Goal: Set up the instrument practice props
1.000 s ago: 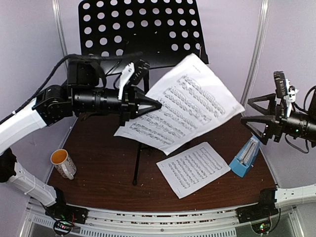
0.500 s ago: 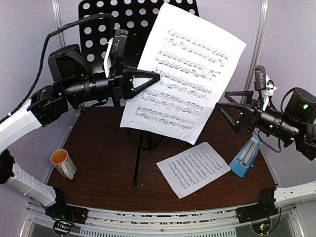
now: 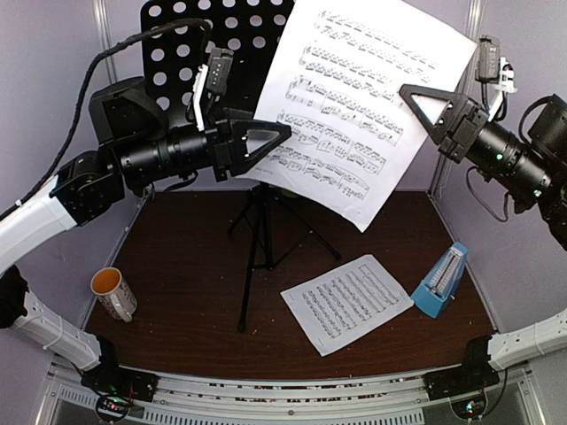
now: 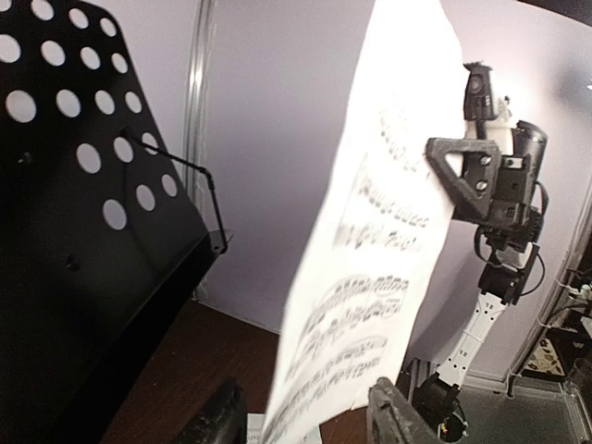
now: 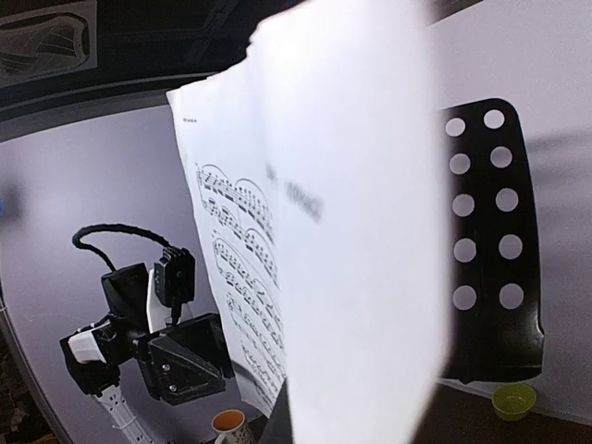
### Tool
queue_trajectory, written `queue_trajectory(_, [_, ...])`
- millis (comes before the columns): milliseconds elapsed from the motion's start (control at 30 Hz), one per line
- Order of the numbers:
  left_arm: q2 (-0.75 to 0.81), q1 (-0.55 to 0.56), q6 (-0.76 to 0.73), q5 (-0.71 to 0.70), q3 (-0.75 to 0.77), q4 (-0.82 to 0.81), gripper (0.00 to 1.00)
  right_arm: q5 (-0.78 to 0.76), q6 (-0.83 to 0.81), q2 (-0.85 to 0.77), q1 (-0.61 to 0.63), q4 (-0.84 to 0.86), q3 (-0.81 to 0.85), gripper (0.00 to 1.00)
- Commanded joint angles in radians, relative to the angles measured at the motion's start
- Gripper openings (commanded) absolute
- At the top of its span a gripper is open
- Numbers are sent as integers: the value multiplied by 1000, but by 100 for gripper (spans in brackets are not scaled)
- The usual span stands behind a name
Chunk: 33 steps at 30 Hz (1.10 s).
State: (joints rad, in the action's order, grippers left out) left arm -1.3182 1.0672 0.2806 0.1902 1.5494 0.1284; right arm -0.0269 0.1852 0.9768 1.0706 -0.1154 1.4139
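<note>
From here the left gripper (image 3: 270, 137) pinches a sheet-music page (image 3: 354, 97) aloft by the left edge, not yet on the music stand (image 3: 177, 44), the right gripper (image 3: 425, 102) touches its other edge (grip unclear), and the second page (image 3: 347, 303) and metronome (image 3: 440, 282) lie unplaced near the front-right corner.

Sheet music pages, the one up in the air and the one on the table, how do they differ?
The raised page hangs tilted in front of the music stand; the table page lies flat on the table, beside the metronome. The left gripper pinches the raised page, with the right gripper at its right edge; neither touches the table page. Both are white sheets printed with staves.
</note>
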Motion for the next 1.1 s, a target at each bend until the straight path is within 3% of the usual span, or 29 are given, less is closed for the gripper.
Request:
queue_trajectory(0, [59, 12, -44, -242, 63, 92, 50, -58, -67, 55, -4, -122, 145, 0])
queue_trajectory(267, [110, 47, -153, -462, 149, 221, 56, -9, -253, 195, -4, -285, 404, 0])
queue_trajectory(633, [101, 74, -269, -781, 243, 176, 55, -66, -359, 413, -40, -337, 759, 0])
queue_trajectory(833, [-46, 74, -299, -798, 473, 394, 54, -46, -317, 476, -104, -291, 818, 0])
queue_trajectory(1067, [-36, 74, -261, -763, 424, 464, 55, -9, -294, 524, -142, -261, 843, 0])
